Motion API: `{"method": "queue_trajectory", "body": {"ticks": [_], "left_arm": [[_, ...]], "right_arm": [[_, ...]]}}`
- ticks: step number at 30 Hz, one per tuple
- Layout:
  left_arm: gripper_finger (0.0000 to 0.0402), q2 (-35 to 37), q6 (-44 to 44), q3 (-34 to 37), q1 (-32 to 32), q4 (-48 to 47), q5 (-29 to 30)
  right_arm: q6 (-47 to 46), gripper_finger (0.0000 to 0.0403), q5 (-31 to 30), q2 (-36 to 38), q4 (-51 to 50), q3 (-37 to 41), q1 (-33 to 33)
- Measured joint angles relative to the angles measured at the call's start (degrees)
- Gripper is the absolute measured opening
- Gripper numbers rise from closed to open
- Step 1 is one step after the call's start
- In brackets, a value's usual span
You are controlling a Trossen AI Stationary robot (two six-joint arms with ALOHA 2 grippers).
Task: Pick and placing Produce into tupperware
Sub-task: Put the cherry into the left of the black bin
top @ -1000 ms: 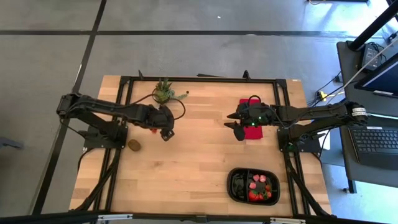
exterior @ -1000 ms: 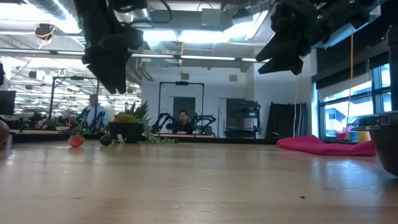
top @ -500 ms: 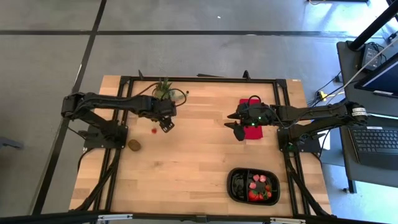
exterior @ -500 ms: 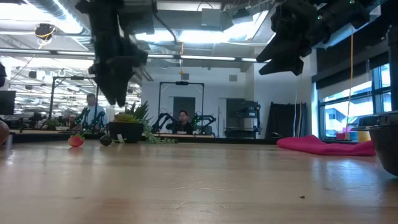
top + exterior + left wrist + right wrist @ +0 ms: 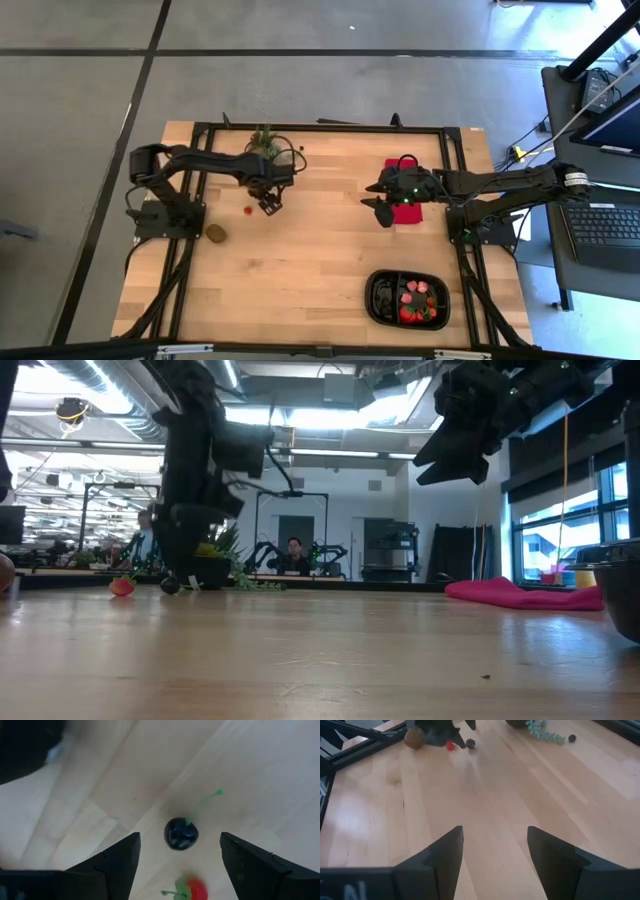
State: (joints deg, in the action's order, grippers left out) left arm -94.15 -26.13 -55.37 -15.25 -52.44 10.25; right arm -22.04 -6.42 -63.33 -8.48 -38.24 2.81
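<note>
My left gripper (image 5: 180,857) (image 5: 268,201) is open and points down over a dark cherry (image 5: 181,834) with a green stem, one finger on either side of it and touching nothing. The cherry (image 5: 170,586) lies on the wood beside a red strawberry (image 5: 193,889) (image 5: 247,210) (image 5: 122,587). A brown kiwi (image 5: 216,233) (image 5: 413,737) lies toward the near-left of them. The black tupperware (image 5: 407,298) sits by the near right edge and holds several red pieces. My right gripper (image 5: 383,212) (image 5: 492,855) hangs open and high by the red cloth.
A potted green plant (image 5: 264,146) (image 5: 212,560) stands just beyond my left gripper, with a trailing sprig and another dark berry (image 5: 572,738) near it. The flat red cloth (image 5: 405,208) (image 5: 520,595) lies under the right arm. Bare wood spans the table's middle.
My left gripper has come down toward the table, over the dark cherry, shifting a little toward the far edge while its arm folded back. The right arm has kept still.
</note>
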Motion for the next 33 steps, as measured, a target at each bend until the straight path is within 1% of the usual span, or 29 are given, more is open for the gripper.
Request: {"method": "queue_trajectory", "body": {"ticks": [3,10,15,33], "left_arm": [[0.0263,-2.29,1.83,0.00,-0.74,0.70,-0.34],[0.0263,-5.49,4.17,-0.24,-2.52,3.08,-4.43],[0.0263,-5.59,4.23,-0.17,-2.91,3.18,-5.49],[0.0259,-5.66,3.05,-0.07,-2.83,2.24,-5.54]], "right_arm": [[0.00,0.0222,0.00,-0.31,-0.04,0.00,0.00],[-0.13,0.0222,-0.01,-0.57,-0.26,0.00,0.00],[-0.15,0.0222,0.00,-0.57,-0.43,0.00,0.00],[-0.17,0.0222,0.00,-0.57,-0.56,0.00,0.02]]}}
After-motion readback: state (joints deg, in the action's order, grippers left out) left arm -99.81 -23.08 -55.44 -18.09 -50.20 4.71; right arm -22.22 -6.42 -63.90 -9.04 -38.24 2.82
